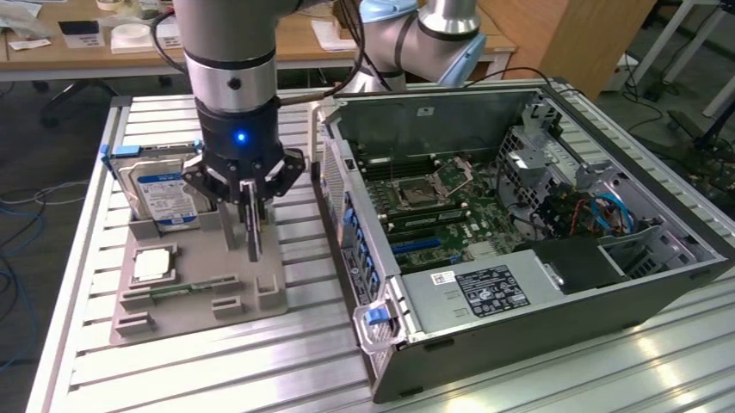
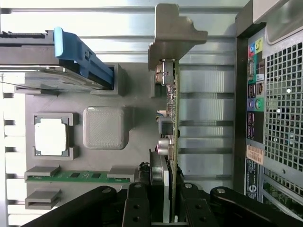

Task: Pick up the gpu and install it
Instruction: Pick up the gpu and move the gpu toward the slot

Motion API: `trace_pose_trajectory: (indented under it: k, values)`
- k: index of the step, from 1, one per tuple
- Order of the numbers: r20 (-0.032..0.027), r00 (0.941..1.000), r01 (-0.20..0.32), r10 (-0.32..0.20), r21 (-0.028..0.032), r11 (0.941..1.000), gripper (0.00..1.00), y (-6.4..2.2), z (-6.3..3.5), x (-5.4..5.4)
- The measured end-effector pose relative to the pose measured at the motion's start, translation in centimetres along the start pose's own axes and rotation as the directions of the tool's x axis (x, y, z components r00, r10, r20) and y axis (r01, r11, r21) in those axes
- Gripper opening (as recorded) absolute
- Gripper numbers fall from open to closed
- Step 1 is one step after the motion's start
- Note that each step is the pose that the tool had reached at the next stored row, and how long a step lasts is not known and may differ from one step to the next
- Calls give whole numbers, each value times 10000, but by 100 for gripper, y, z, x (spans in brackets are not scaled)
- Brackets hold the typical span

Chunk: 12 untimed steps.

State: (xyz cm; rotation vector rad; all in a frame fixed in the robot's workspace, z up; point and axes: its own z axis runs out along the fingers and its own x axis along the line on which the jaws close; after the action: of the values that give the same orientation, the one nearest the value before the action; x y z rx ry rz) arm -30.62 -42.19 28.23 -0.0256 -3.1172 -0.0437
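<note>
The gripper (image 1: 250, 200) hangs over a parts holder (image 1: 219, 249) that lies on a slatted table (image 1: 310, 370). Directly below the gripper, between its fingers, the gpu (image 1: 253, 237) is held on edge, its lower end in the air above the holder. Just beside the gripper, toward the exterior view's left, a hard drive (image 1: 161, 196) stands upright in the holder. Nearer the camera than the gripper, a processor chip (image 1: 153, 265) lies flat in a holder pocket, with a memory stick (image 1: 184, 288) just in front of it. On the gripper's other side, toward the exterior view's right, an open computer case (image 1: 517, 258) rests on the table.
</note>
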Motion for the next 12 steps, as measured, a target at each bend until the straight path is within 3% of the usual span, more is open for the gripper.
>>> trace_pose_trajectory:
  k: [2, 3, 5, 9, 12]
  values:
    - [3, 10000, 1, -1, -11, 10000, 28, 2, -43, 1]
    - [1, 10000, 1, -1, -47, 10000, 28, 2, -64, 1]
    - [2, 10000, 5, -5, -186, 9998, 28, 3, -83, 2]
    - [1, 10000, 3, -3, -185, 9998, 28, 4, -101, 3]
    - [3, 10000, 4, -4, -187, 9998, 28, 6, -168, 4]
